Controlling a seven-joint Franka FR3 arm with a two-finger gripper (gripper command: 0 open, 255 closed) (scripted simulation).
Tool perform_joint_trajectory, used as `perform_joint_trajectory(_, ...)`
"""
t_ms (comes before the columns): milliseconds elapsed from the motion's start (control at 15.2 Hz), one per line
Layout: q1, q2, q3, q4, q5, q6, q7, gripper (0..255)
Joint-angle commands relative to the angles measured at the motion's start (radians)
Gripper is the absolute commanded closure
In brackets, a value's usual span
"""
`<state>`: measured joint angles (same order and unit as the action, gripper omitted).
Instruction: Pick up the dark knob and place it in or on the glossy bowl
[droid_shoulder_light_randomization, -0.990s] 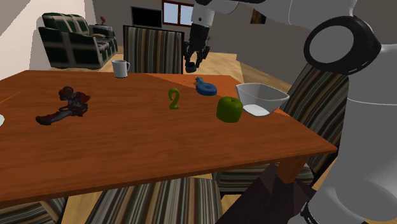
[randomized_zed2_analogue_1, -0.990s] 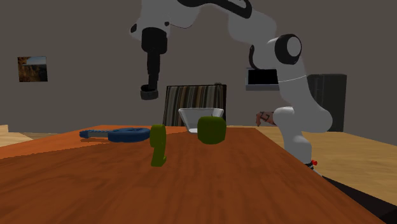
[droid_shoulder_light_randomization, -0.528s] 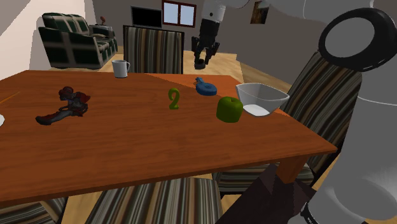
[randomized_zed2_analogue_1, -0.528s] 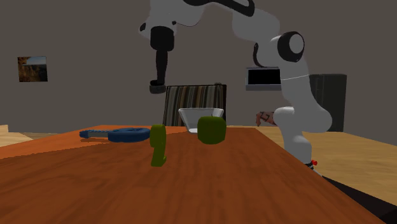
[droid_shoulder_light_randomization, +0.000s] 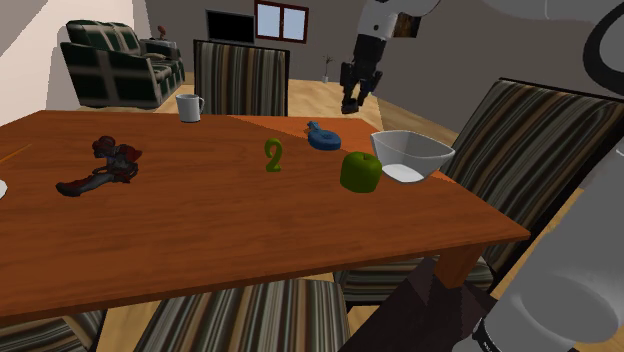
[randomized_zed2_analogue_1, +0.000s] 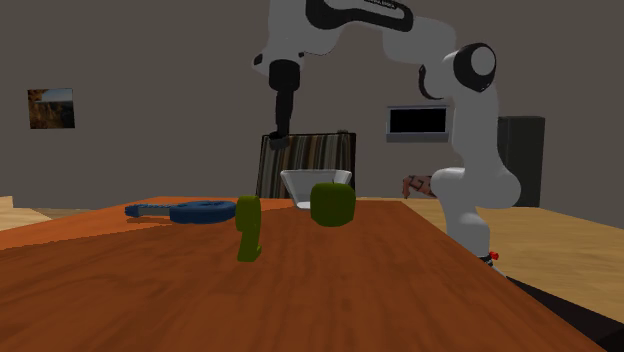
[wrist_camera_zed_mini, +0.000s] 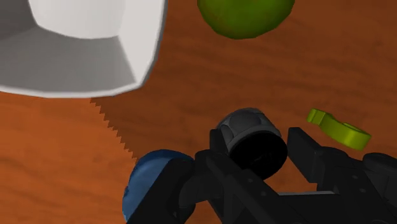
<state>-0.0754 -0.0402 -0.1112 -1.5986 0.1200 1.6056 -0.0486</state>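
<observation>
Fingers (wrist_camera_zed_mini: 310, 151) nearer bowl (droid_shoulder_light_randomization: 432, 152), clasping rounded dark knob (wrist_camera_zed_mini: 249, 132)

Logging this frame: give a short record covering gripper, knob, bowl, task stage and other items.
gripper: shut on the dark knob, raised above the table
bowl: white, upright on the table, beside the green fruit
stage: dark knob lifted, not yet in the bowl
other items: green number 2, blue object, mug, toy figure
</observation>
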Motion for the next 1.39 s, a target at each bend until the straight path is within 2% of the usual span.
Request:
perform_joint_trajectory(0, -0.017, -0.044, -0.018, -0.044, -0.004, -0.005, -0.035, 255)
perform_joint_trajectory(462, -0.076, -0.192, -0.091, -0.189, -0.036, -0.02, -0.162, 255)
perform_joint_trajectory(924, -0.136, -0.296, -0.178, -0.27, -0.081, -0.053, -0.297, 255)
perform_joint_trajectory(1320, -0.139, -0.316, -0.178, -0.369, -0.087, 0.027, -0.302, 255)
